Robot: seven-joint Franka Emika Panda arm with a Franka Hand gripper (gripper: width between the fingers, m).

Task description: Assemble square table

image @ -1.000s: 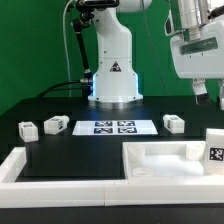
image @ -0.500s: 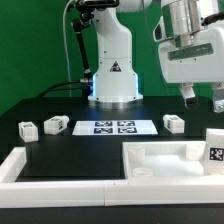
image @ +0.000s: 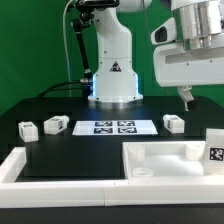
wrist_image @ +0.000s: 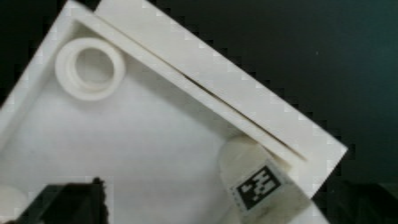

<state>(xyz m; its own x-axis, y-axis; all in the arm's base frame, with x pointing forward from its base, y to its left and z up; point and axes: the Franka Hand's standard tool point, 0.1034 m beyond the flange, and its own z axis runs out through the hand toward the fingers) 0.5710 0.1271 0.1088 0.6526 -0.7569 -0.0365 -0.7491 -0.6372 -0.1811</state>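
Square table top (image: 152,150) lies under the hand (image: 203,97), wide open and empty.

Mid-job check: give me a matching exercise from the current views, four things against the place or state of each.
Things:
1. table top
2. marker board
3. gripper
4. leg showing its tag to the camera

Places or states:
A. open, in the air, holding nothing
B. at the exterior view's right edge
C. lying flat, raised rim up
D. before the arm's base, loose legs on either side

Pairs: 1-C, 2-D, 3-A, 4-B
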